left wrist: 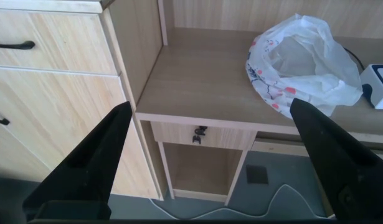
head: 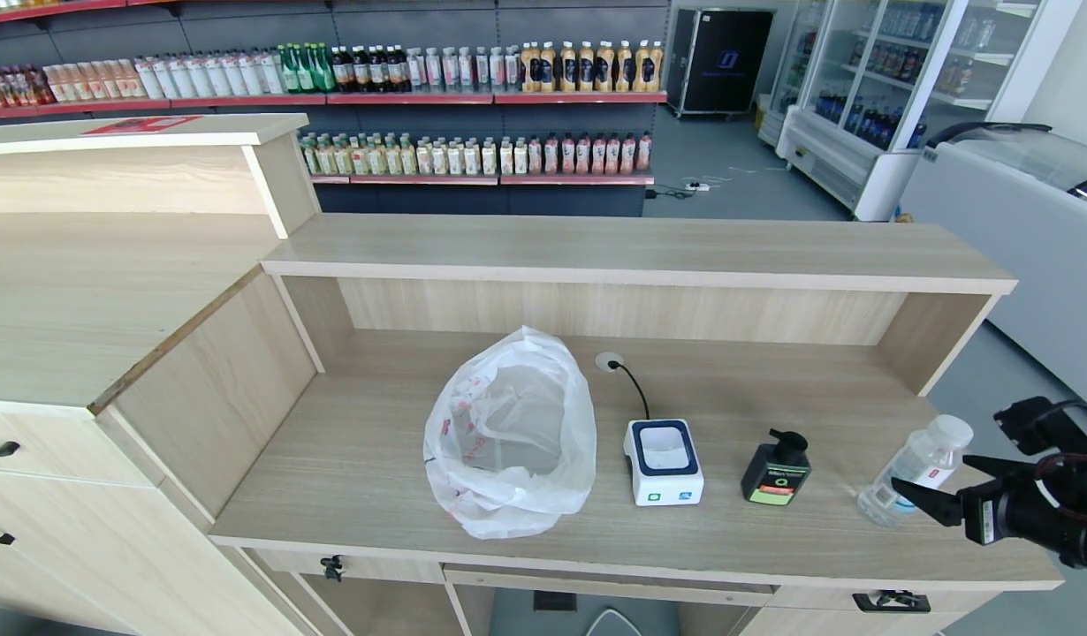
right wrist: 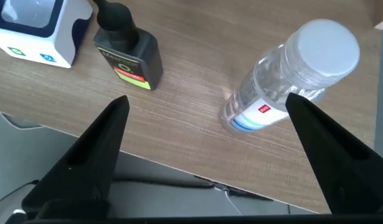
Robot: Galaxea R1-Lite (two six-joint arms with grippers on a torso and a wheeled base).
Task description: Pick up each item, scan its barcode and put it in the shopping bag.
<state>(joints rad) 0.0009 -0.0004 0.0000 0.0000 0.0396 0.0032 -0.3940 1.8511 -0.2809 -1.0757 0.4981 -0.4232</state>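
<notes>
Surface [head: 773, 389]: a light wood counter is carrying all four task things in one row near its front edge.
Shopping bag [head: 511, 433]: the white translucent bag is sitting at the 9 o'clock end of the row, with its mouth standing open upward. Nothing is lying inside.
Scanner [head: 663, 459]: the white box with a blue-framed window is sitting just beside the bag, at the bag's 3 o'clock. Its black cable [head: 636, 389] is running toward 11 o'clock into a round port [head: 609, 360] in the surface.
Pump bottle [head: 776, 468]: the dark bottle with a black pump is standing upright at the scanner's 3 o'clock, apart from it.
Water bottle [head: 915, 470]: the clear bottle with a white cap is standing at the pump bottle's 3 o'clock, near the surface's end.
Right hand [right wrist: 207, 102]: it is hovering at the water bottle's 3 o'clock, fingers spread wide and gripping nothing. One finger is passing in front of the bottle's lower part; whether it is touching cannot be told.
Left hand [left wrist: 211, 104]: it is hanging off the surface, in front of the drawer cabinet [left wrist: 48, 93], fingers spread wide and carrying nothing.
</notes>
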